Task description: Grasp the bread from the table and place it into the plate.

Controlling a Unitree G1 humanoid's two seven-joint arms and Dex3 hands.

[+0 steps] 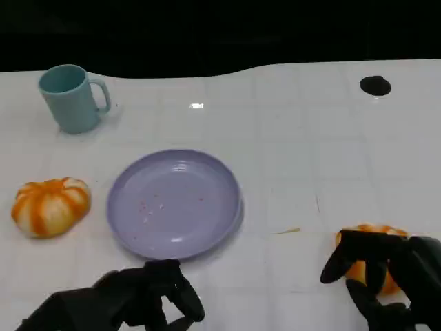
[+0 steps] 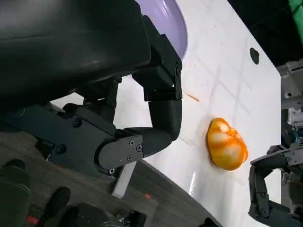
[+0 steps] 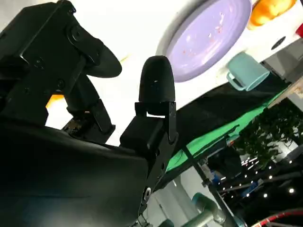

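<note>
From my station, the right robot hand [image 1: 386, 276] at the lower right of the head frame has its black fingers in the air beside the near orange-and-white glazed bread roll [image 1: 372, 265], not touching it. I judge that roll to be light, soft and easily dented, so I would cup it around its rounded sides rather than pinch its top. The left robot hand [image 1: 148, 296], at the lower centre, is curled in and holds nothing, just below the round lavender plastic plate [image 1: 173, 202] on the white tiled counter [image 1: 310, 138]. A second similar roll [image 1: 52, 205] lies at the left. Fingers hide much of the near roll.
</note>
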